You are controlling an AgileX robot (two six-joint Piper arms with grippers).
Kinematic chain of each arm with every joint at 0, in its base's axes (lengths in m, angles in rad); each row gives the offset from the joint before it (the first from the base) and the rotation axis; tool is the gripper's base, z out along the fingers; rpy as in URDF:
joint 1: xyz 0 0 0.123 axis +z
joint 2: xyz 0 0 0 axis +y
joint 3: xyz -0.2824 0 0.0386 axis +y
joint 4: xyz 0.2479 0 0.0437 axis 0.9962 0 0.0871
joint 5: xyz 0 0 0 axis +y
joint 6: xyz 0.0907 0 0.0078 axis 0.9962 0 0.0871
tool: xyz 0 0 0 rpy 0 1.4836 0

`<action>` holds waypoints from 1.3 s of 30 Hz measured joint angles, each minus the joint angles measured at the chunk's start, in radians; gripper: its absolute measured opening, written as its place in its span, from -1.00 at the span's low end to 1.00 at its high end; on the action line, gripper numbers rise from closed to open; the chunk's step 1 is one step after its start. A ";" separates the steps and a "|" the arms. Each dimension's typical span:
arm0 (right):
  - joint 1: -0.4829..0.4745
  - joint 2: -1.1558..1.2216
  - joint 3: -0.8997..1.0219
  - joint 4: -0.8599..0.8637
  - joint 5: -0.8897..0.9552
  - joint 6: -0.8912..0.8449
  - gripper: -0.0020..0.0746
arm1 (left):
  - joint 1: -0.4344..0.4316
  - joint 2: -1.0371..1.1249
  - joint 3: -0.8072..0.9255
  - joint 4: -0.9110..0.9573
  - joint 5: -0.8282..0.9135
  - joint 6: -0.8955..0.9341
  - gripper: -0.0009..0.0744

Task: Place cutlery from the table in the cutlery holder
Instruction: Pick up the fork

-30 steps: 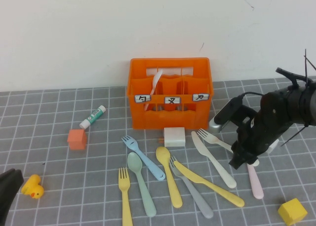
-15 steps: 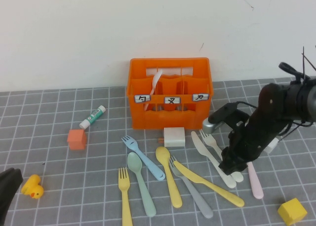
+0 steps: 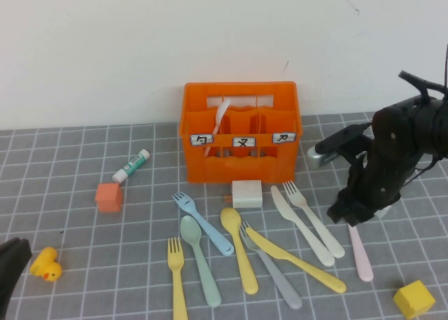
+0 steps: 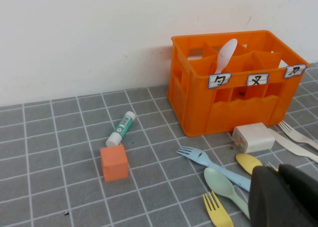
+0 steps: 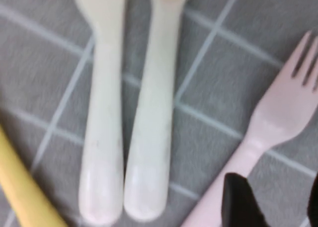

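The orange cutlery holder [image 3: 241,132] stands at the back of the table [image 3: 84,229] with a white spoon [image 3: 222,115] in its left compartment. Before it lie a blue fork [image 3: 203,222], mint spoon [image 3: 199,257], yellow fork [image 3: 176,278], yellow spoon [image 3: 239,253], grey fork [image 3: 274,272], yellow knife [image 3: 295,261], cream knife [image 3: 301,225] and cream fork [image 3: 315,220]. My right gripper [image 3: 348,215] hangs open, low over the pink fork [image 3: 362,255]; its fingers are not yet around the fork's neck [image 5: 268,132]. My left gripper [image 3: 10,267] rests shut and empty at the near left corner.
A white block [image 3: 247,193] sits just before the holder. A glue stick [image 3: 131,165] and an orange cube [image 3: 108,196] lie at the left, a yellow duck [image 3: 45,264] near my left gripper, and a yellow cube [image 3: 413,299] at the near right.
My right gripper swung left over the cream knife and fork, then back right, and now stands over the pink fork. The cream fork has turned to lie beside the cream knife. The left arm is still.
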 joint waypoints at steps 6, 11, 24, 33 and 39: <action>0.000 0.016 0.000 -0.015 -0.037 0.052 -0.18 | 0.000 0.000 0.000 0.000 0.000 0.000 -0.98; 0.000 0.056 0.000 -0.017 -0.051 0.065 -0.18 | 0.000 0.000 0.000 0.000 0.000 0.000 -0.98; 0.000 0.073 0.044 -0.014 -0.127 0.096 -0.26 | 0.000 0.000 0.000 0.002 0.000 0.000 -0.98; 0.000 0.073 0.044 -0.022 -0.077 0.100 -0.29 | 0.000 0.000 0.000 0.002 0.000 0.000 -0.98; 0.000 0.073 0.044 -0.024 -0.063 0.097 -0.24 | 0.000 -0.012 0.000 0.002 0.000 -0.004 -0.98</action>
